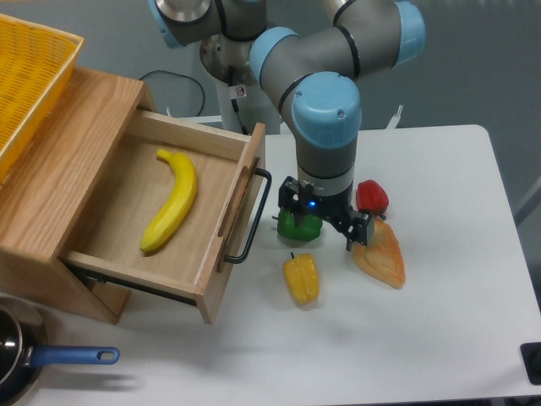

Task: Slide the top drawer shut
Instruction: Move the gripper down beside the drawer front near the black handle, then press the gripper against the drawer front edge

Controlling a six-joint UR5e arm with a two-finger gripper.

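The top drawer (152, 245) of the light-oak cabinet stands pulled far out toward the right. Its front panel (239, 222) carries a long black bar handle (259, 216). A yellow banana (172, 200) lies inside it. My gripper (319, 222) hangs well above the table just right of the handle, fingers pointing down and spread apart. It is open with nothing held. One finger (287, 203) is near the handle. The gripper partly covers a green pepper.
A green pepper (295, 227), a yellow pepper (302, 279), a red pepper (372, 196) and an orange bread wedge (381, 255) lie right of the drawer. A yellow mesh basket (30, 76) sits on the cabinet top. A blue-handled pan (72, 356) is at the front left.
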